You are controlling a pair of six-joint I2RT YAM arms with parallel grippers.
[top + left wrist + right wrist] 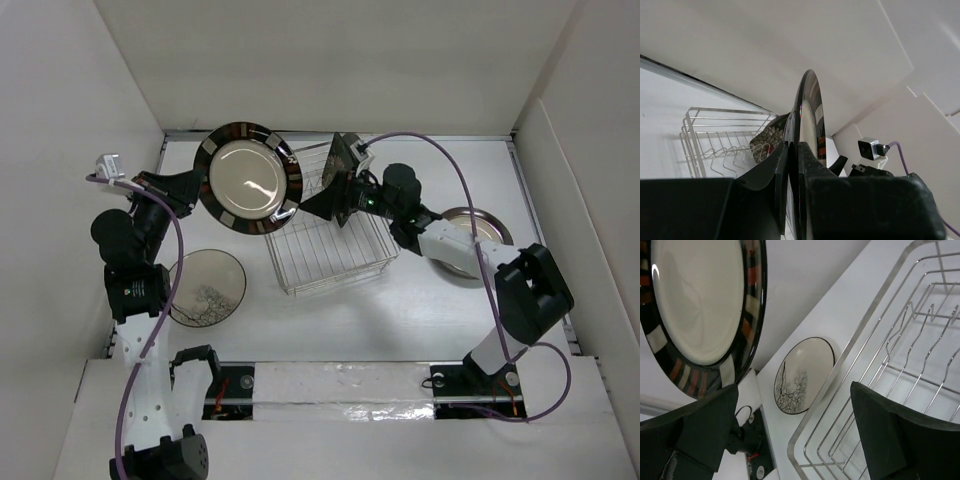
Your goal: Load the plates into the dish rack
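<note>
I had the left gripper clamped on the rim of the big plate, one finger on each face. The plate hung in the air by the far left corner of the rack, tilted so its cream face looked toward the top camera. The right gripper hovered over the rack just beside it, fingers spread wide with nothing between them.

I judged the plate heavy, stiff and glaze-slick, likely to chip against wire. The rim was the only sensible hold, but a pinch at one point left it free to swing, so I meant to lower it slowly, edge first, between two prongs.

The left wrist view showed the plate edge-on, seated well down between the fingers, which the top view could not show. The right wrist view gave me the prongs close up and the tree plate lying flat on the table just beside the rack's wall. Only the top view showed a third plate to the right, partly under the right arm. The left wrist view also caught something dark and patterned at the rack's far end. I could not tell what it was.
</note>
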